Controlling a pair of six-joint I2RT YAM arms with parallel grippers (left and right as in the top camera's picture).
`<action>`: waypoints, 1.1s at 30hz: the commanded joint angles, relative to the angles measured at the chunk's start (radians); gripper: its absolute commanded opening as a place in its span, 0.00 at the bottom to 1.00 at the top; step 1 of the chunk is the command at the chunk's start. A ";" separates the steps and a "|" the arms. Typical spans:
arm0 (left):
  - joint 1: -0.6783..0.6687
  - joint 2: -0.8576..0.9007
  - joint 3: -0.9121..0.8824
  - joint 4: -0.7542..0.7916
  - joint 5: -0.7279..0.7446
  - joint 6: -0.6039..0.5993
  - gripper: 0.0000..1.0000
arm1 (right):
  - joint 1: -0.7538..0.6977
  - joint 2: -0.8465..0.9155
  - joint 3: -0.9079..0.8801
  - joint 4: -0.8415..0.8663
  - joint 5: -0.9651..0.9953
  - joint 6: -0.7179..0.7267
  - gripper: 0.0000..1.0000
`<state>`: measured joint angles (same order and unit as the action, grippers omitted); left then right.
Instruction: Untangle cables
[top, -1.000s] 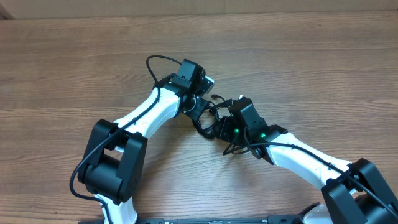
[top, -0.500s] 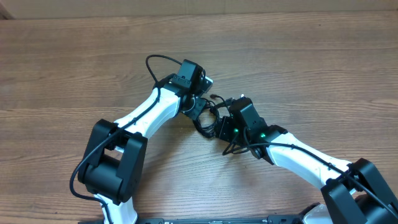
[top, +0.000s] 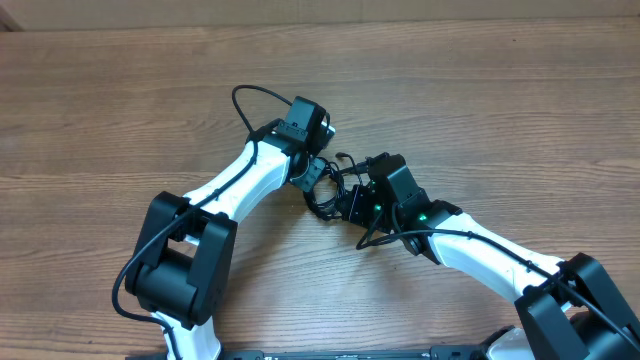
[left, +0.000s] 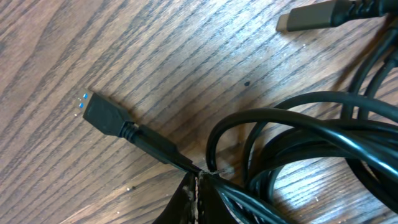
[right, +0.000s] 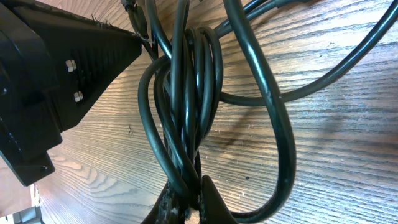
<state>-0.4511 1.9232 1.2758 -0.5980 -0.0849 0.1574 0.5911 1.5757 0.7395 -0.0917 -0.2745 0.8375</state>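
Where left tool (left: 198, 190) and right tool (right: 186, 200) grip cables (right: 186, 93), strands blur together.

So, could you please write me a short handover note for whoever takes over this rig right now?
Left gripper: jaws shut on one of the cables, near its plug.
Right gripper: jaws shut on several looped strands of the bundle.
The cables lie in one tangled bundle on the table between the two arms; a second plug lies free beside it.
Done: both grips taken; nothing separated yet.
Left: draw the strands apart and lay each cable out alone.
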 joint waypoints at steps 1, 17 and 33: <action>-0.001 0.019 -0.006 0.000 -0.019 -0.002 0.04 | 0.005 0.003 -0.007 0.001 -0.014 0.000 0.04; -0.001 0.019 -0.006 0.000 -0.019 -0.001 0.04 | 0.005 0.003 -0.007 -0.022 -0.014 0.000 0.18; 0.004 0.019 -0.006 0.008 -0.029 -0.063 0.04 | 0.002 -0.020 0.000 -0.027 -0.013 -0.009 0.63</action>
<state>-0.4511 1.9232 1.2758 -0.5961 -0.0956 0.1406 0.5907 1.5757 0.7395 -0.1177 -0.2848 0.8368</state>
